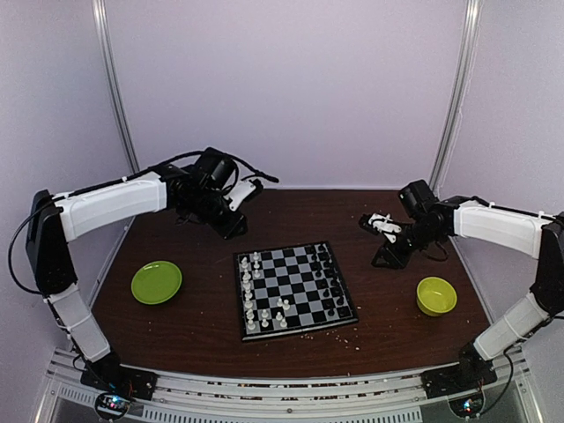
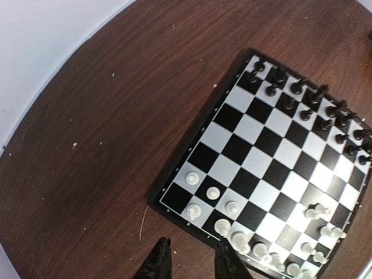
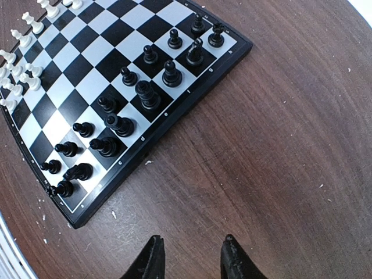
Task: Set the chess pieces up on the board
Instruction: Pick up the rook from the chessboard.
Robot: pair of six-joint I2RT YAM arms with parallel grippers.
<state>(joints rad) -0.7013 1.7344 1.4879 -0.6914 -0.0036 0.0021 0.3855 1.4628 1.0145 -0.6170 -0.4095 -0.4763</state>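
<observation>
The chessboard (image 1: 293, 288) lies at the table's middle, and also shows in the left wrist view (image 2: 273, 157) and the right wrist view (image 3: 87, 70). White pieces (image 1: 251, 300) stand along its left side, with two or three (image 1: 284, 306) further in. Black pieces (image 1: 328, 278) stand in two rows on its right side, seen close in the right wrist view (image 3: 125, 107). My left gripper (image 1: 236, 225) hangs open and empty beyond the board's far left corner (image 2: 192, 258). My right gripper (image 1: 385, 258) hangs open and empty over bare table right of the board (image 3: 190, 256).
A lime-green plate (image 1: 156, 282) lies left of the board. A lime-green bowl (image 1: 436, 295) stands to the right. Pale crumbs (image 1: 352, 335) are scattered on the dark wooden table. White walls close the back and sides.
</observation>
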